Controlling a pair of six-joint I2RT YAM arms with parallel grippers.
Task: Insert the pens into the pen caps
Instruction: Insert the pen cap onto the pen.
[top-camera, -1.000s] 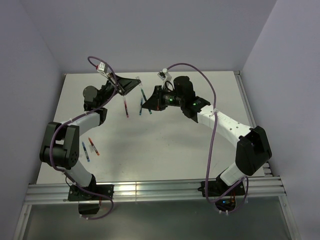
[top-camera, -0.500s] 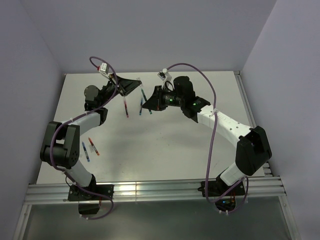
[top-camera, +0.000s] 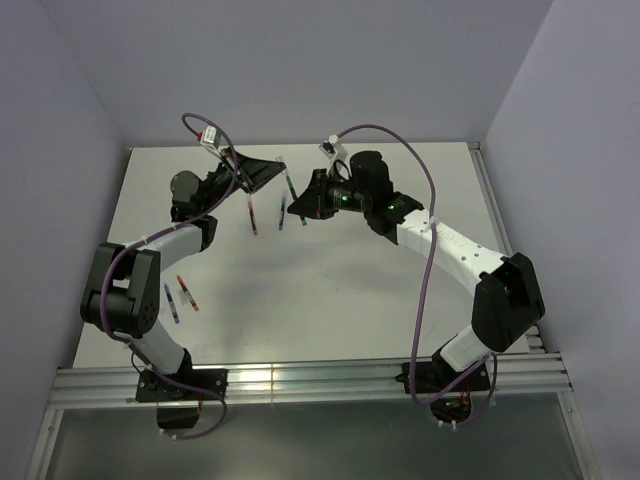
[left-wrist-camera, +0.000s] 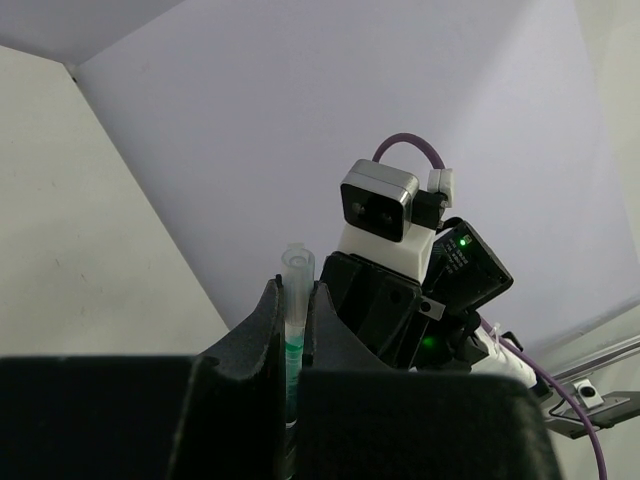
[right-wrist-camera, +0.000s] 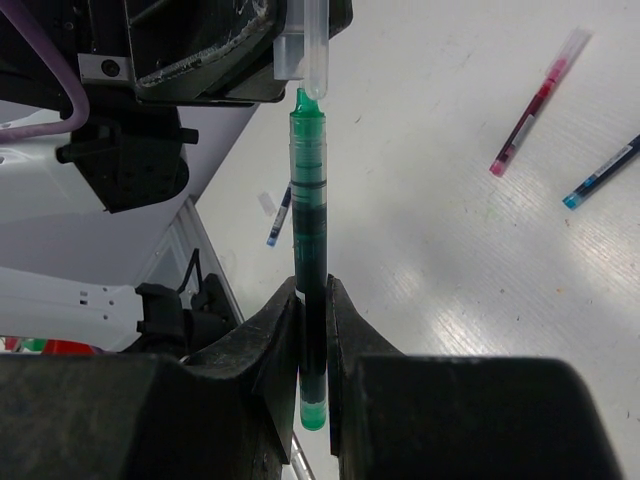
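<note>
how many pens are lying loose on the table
4: a magenta pen and a blue pen at the far middle; a red pen and a second blue pen by the left arm. Others may be hidden.

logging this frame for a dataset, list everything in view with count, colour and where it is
green pen: 1, green, gripped by the right gripper, its tip at the mouth of the pen cap
pen cap: 1, clear, gripped by the left gripper
far red pen: 1, red, flat on the table's far middle
far blue pen: 1, blue, flat, right of the far red pen
near red pen: 1, red, flat beside the left arm
near blue pen: 1, blue, flat, left of the near red pen
table: 1, white
cables: 2, purple, one along each arm
left gripper: 1, black, shut on the pen cap
right gripper: 1, black, shut on the green pen
</note>
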